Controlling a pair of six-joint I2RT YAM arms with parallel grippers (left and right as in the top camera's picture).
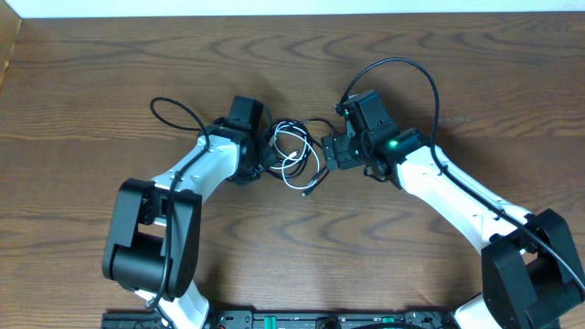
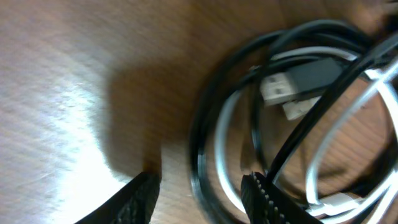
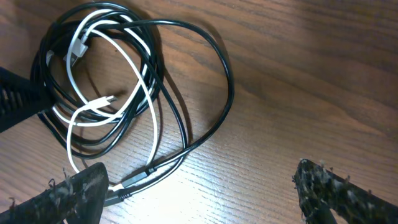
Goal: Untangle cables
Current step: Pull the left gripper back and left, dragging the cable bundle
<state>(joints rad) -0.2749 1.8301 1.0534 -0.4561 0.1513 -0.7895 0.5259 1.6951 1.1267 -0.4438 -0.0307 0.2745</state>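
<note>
The brown wood-grain bench [image 1: 91, 73] carries everything. The left arm [image 1: 183, 183] and right arm [image 1: 457, 192], both white with black joints, reach in from the near edge and meet near the middle of the bench.

The left hand [image 1: 263, 151] sits at the left side of the cables [image 1: 297, 155] and the right hand [image 1: 327, 151] at their right side, so the tangle lies between them. In the left wrist view the left hand [image 2: 202, 199] has its fingers [image 2: 140, 199] apart. Black strands of the coil run between them, and nothing is pinched. The right hand [image 3: 199, 193] is spread wide, its fingers [image 3: 336, 193] hovering over bare wood. One dark fingertip is just beside the lowest strands.

The cables form one loose, flat bundle of thin glossy cords. The black cable [image 3: 217, 68] makes a tight ring of several turns on the left and throws one big open loop out to the right. How many black cords share that ring cannot be told. The white cable [image 3: 152, 134] winds through the ring in two or three overlapping loops, crossing over and under the black.

A black plug [image 3: 134, 180] lies at the bundle's lower edge. Inside the ring, the left wrist view shows a USB plug [image 2: 280, 87] with a silver tip and a dark housing. Just beside it is a small white plug [image 2: 298, 109].
</note>
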